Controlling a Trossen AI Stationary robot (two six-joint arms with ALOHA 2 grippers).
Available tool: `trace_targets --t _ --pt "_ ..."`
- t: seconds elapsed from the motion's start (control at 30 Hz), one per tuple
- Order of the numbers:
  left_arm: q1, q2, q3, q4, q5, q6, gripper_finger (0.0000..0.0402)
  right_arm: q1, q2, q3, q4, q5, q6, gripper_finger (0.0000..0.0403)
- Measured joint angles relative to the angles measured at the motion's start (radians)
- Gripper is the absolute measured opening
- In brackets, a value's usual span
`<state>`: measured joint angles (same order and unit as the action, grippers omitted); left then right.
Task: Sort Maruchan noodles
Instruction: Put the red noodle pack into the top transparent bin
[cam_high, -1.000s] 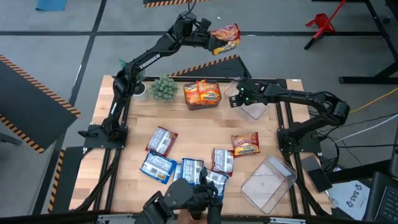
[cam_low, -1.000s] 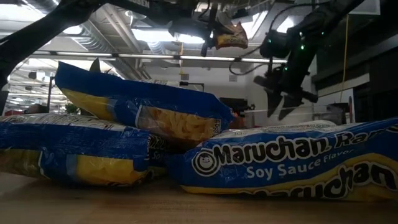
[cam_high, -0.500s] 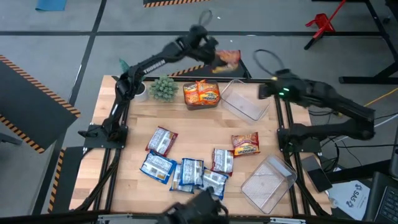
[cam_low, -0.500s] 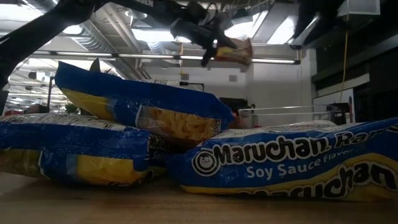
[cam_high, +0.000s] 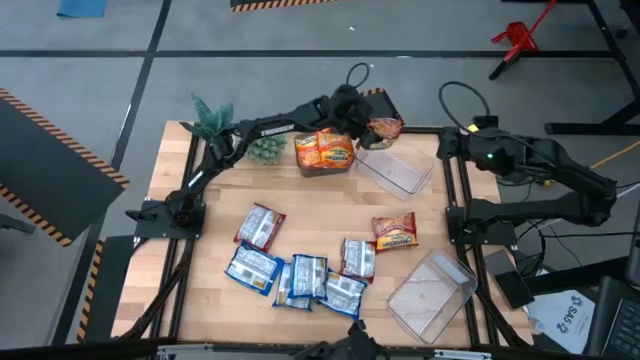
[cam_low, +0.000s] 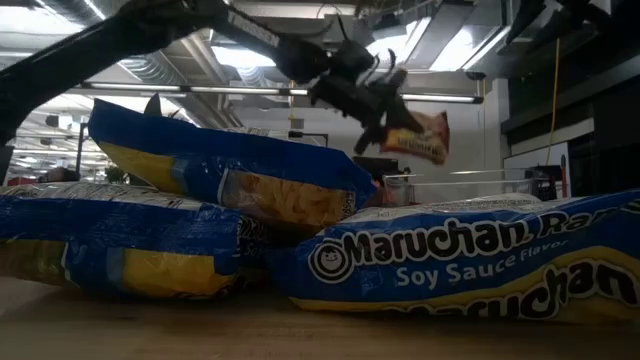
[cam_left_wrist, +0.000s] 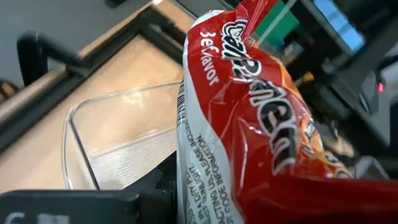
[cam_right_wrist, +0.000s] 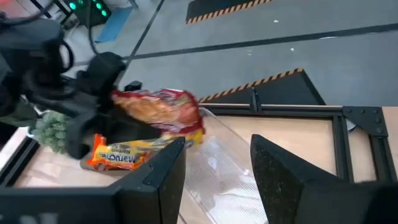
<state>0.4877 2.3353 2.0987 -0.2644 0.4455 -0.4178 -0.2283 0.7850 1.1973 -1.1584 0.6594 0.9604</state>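
My left gripper (cam_high: 362, 117) is shut on a red-brown noodle packet (cam_high: 384, 128), held in the air over the far edge of an empty clear bin (cam_high: 396, 168) at the table's far right. Beside that bin, a second bin holds orange packets (cam_high: 325, 150). Several blue-and-white packets (cam_high: 300, 278) and three red packets (cam_high: 394, 231) lie flat on the near half of the table. My right gripper (cam_right_wrist: 217, 168) is open, touches nothing, and hangs near the table's far right corner, facing the left gripper. My left gripper pinches the red-brown packet between its two fingers by one end (cam_low: 390, 118), reaching in from the table's left and slanting down. The packet is lifted clear and hangs tilted below the fingers (cam_low: 368, 100), above the clear bin (cam_left_wrist: 118, 143).
Another empty clear bin (cam_high: 432, 290) sits at the near right corner. Two small green plants (cam_high: 265, 145) (cam_high: 212, 115) stand at the far left, beside the left arm. Bare wood shows between the far bins and the near packets.
My left gripper has carried the red-brown packet down from high beyond the far edge toward the empty clear bin at the far right, still shut on it. My right gripper has drawn back from over that bin toward the table's right edge.
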Motion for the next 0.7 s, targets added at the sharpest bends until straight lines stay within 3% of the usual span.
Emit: trace_targets --t 0.2,0.5,0.7 --pt "-0.013 0.068 0.0 0.086 -0.027 -0.119 0.0132 0.0 0.056 0.0 0.0 -0.024 -0.021 0.0165" --pt "-0.037 0.08 0.0 0.074 -0.093 -0.078 0.0133 0.0 0.11 0.0 0.003 -0.053 -0.049 0.0165" --pt "-0.04 0.08 0.0 0.073 -0.07 -0.044 0.0174 0.0 0.115 0.0 0.004 -0.07 -0.051 0.0165"
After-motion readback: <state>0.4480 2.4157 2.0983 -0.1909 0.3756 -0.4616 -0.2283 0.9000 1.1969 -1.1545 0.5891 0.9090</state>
